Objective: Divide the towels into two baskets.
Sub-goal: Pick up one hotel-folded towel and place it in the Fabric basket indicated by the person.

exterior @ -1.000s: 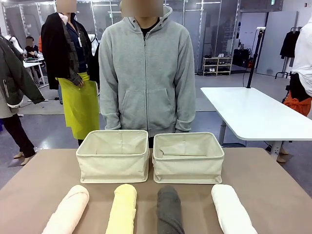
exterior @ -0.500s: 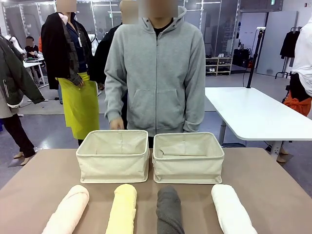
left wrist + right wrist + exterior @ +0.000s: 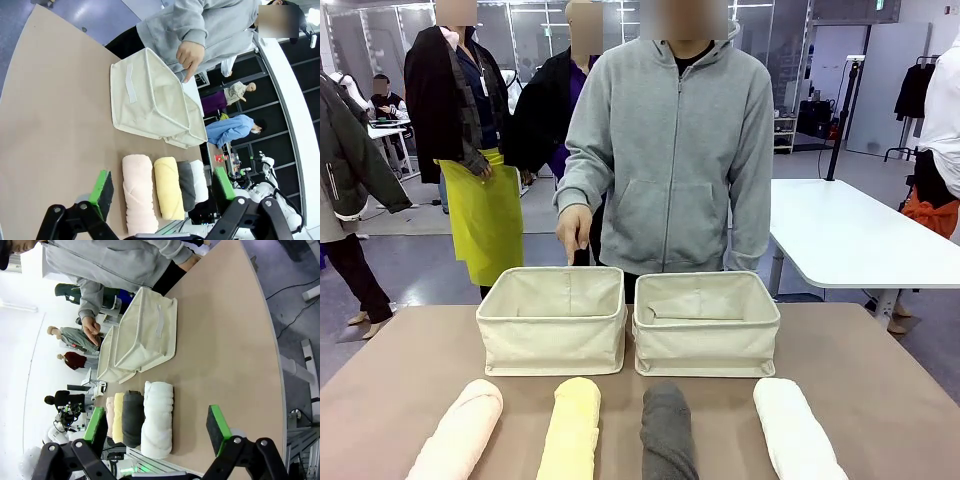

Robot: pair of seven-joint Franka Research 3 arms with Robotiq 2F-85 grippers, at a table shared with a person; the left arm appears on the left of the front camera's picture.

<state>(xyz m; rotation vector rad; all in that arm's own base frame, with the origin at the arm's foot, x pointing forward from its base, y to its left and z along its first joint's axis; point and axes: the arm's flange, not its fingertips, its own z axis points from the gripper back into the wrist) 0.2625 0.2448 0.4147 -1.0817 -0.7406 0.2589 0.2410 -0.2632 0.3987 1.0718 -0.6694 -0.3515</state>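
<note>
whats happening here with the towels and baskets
Nothing is sorted yet. The pink towel, yellow towel, grey towel and white towel lie in a row, in front of the left basket and right basket. The person's hand points down at the left basket. The left end effector and right end effector hover open, holding nothing.

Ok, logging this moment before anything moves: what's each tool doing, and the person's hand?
Left tool: open, holding nothing.
Right tool: open, holding nothing.
Person's hand: empty, pointing toward the left basket.
</note>
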